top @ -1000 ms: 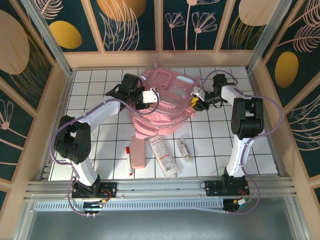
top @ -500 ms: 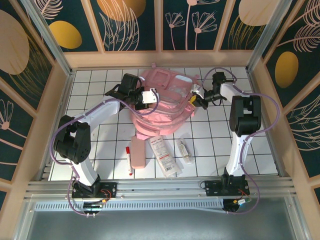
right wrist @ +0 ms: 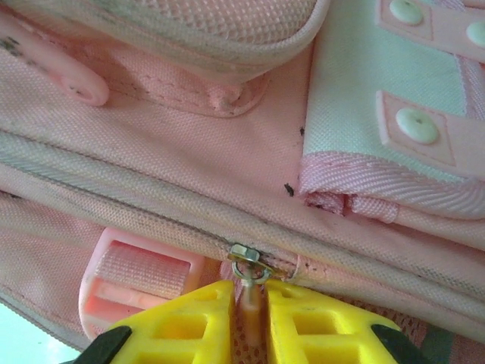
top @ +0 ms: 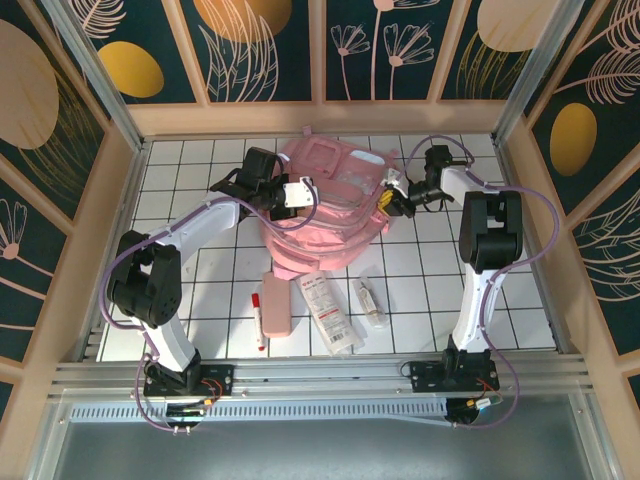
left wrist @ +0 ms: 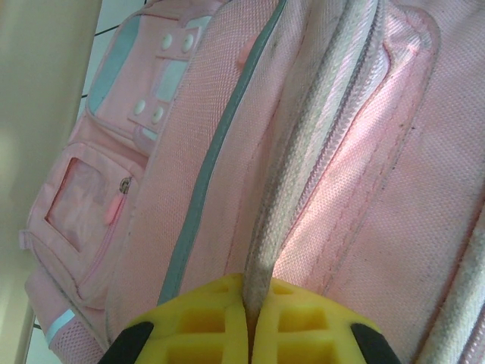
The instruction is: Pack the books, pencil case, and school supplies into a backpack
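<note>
The pink backpack point(top: 325, 215) lies at the back middle of the table. My left gripper point(top: 300, 192) is shut on a pale zipper seam point(left wrist: 303, 152) of the backpack point(left wrist: 364, 174); its yellow fingers point(left wrist: 204, 318) pinch that ridge. My right gripper point(top: 385, 201) is at the backpack's right side, shut on a pink zipper pull point(right wrist: 248, 292) hanging from a metal slider point(right wrist: 246, 258). In front of the backpack lie the pink pencil case point(top: 277, 303), the red-and-white marker point(top: 259, 318), the white packet point(top: 330, 310) and the clear tube point(top: 370, 300). The books are out of view.
Wooden walls point(top: 100, 230) close the tiled table point(top: 190, 180) on three sides. A metal rail point(top: 320, 375) runs along the near edge by the arm bases. A pink strap buckle point(right wrist: 129, 284) sits just left of my right fingers.
My right gripper has shifted slightly towards the backpack's side and closed on the zipper pull. The left arm and the loose items have stayed put.
</note>
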`<action>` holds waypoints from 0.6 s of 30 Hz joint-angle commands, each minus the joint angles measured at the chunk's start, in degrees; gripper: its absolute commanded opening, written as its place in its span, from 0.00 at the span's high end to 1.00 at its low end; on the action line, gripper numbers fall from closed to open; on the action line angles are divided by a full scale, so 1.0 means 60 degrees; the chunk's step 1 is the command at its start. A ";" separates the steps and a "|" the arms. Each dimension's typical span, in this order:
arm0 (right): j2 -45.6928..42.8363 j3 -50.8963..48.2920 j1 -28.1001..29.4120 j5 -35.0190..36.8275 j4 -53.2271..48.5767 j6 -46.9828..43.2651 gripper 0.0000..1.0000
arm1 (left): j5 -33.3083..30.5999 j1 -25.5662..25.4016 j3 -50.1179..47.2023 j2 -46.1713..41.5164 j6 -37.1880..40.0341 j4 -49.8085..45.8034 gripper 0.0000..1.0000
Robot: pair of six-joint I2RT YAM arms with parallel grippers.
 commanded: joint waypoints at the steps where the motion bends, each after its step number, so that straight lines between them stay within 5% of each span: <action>1: 0.0004 -0.0125 0.0025 -0.0350 0.0285 0.0195 0.90 | 0.0688 0.0014 0.0239 -0.0346 0.0095 0.0436 1.00; 4: -0.0065 -0.0169 0.0004 -0.0383 0.0533 0.0452 1.00 | 0.0492 0.0012 0.0326 -0.0295 -0.0137 0.0407 1.00; 9: -0.0607 -0.0149 -0.0100 -0.0210 0.0878 0.1471 1.00 | -0.0104 0.0012 0.0625 -0.0103 -0.0884 0.0222 1.00; 14: -0.1170 0.0434 0.0268 0.2521 0.0235 0.3337 1.00 | -0.0626 0.0004 0.0933 0.0152 -0.2230 0.0296 1.00; 18: -0.1478 0.0585 0.0568 0.2839 -0.1090 0.3837 1.00 | -0.1091 0.0015 0.1613 0.0568 -0.3124 -0.0230 1.00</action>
